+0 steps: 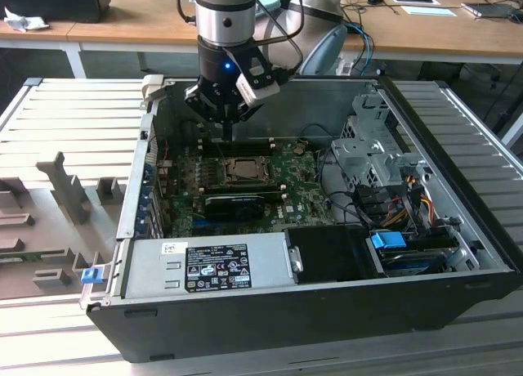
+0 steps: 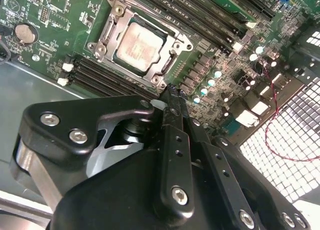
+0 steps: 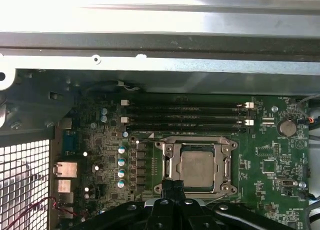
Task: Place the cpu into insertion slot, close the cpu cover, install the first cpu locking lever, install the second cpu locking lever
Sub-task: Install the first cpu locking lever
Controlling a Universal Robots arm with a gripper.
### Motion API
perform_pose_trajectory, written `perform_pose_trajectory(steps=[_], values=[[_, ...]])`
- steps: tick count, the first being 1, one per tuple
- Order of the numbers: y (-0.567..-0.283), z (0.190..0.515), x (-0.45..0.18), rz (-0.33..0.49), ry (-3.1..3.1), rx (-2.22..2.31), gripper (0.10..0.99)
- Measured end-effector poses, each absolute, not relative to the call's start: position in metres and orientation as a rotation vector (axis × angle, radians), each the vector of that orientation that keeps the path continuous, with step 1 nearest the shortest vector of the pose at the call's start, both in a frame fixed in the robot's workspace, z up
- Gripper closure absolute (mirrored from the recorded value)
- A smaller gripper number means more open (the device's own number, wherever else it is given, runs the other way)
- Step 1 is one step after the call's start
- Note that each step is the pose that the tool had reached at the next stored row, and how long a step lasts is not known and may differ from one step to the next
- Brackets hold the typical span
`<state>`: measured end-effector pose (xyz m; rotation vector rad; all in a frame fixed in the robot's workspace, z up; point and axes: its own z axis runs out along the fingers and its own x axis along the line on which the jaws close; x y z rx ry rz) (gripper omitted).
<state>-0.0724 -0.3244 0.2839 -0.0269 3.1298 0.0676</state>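
End effector (image 1: 229,132) is clenched with nothing in it. The two black fingers are pressed together, and it hangs just over the socket edge nearest the memory slots. You can see those fingers (image 2: 172,140) best in the second wrist view: matte black bars with small screws in them.

Biggest to smallest:

- A ribbed grey metal bench (image 1: 82,106) carries one open PC case (image 1: 245,319). It's dark sheet steel, lying on its side.
- Inside there's one silvery boxy power supply (image 1: 204,266) with a label, plus one perforated drive cage (image 1: 368,147).
- One green motherboard (image 3: 270,175) takes up the floor of the case, and it's busy with tiny parts.
- One long black card (image 1: 237,203) sits just past the socket, on the power supply side.
- There are four long black memory slots (image 3: 185,115) with white latches, counted in the first wrist view.
- The insertion slot (image 3: 226,167) is square, dark and ringed in silvery metal.
- The cpu cover (image 3: 197,140) is a thin shiny frame plate. It looks to be lying flat on the socket.
- The cpu (image 3: 197,165) is a small flat square with a dull silver-grey top. It's seated in the slot and shows through the cover's window, and you can see it in both wrist views (image 2: 137,45).
- One round coin battery (image 3: 286,127) sits off to the side.

Can't tell how the levers stand.
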Motion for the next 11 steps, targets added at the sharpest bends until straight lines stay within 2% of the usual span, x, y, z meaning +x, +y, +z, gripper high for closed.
perform_pose_trajectory(steps=[11], values=[[-0.3244,0.2794,-0.0812,0.07,3.13,-0.027,0.98]])
